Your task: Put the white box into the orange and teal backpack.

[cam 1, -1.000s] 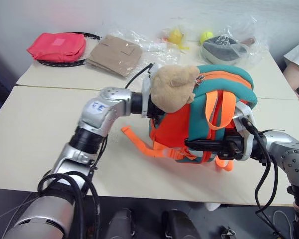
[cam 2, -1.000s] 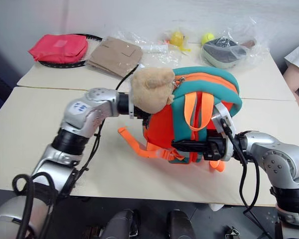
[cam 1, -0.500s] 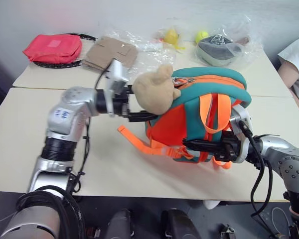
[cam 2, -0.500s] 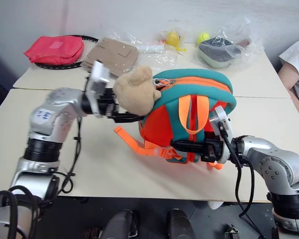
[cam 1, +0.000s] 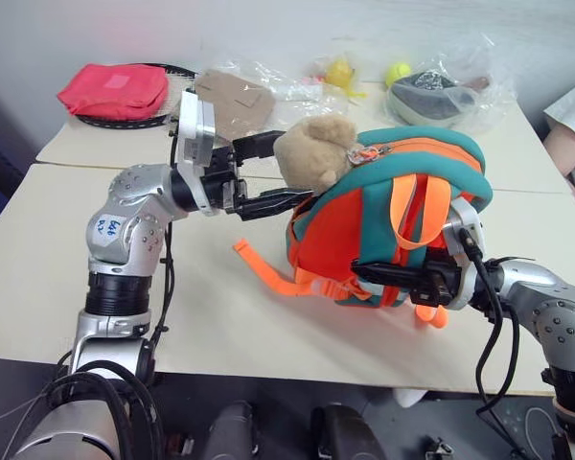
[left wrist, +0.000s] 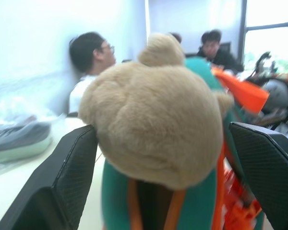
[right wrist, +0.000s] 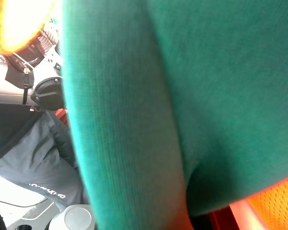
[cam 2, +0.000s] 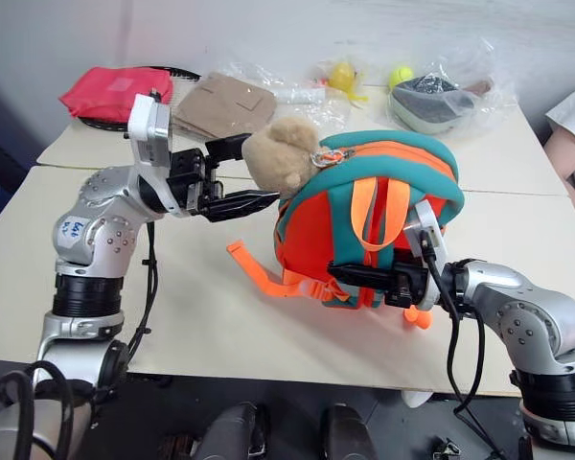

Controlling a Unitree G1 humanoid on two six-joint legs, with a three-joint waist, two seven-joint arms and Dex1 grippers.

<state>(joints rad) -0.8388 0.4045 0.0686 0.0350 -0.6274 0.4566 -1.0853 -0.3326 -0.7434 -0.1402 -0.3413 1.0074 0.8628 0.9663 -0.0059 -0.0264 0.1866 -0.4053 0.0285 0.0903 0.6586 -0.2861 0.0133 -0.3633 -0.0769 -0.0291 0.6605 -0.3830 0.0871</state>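
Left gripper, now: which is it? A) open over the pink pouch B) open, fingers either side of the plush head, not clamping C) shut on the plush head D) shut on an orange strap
B: the left gripper is open beside the backpack, and in the left wrist view its two black fingers stand wide apart with the tan plush head between them, a gap showing on one side.

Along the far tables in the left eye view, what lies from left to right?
Pink-red pouch → tan flat pouch → yellow toy in plastic → yellow-green ball → grey item in a clear bag → a person's arm at the edge.
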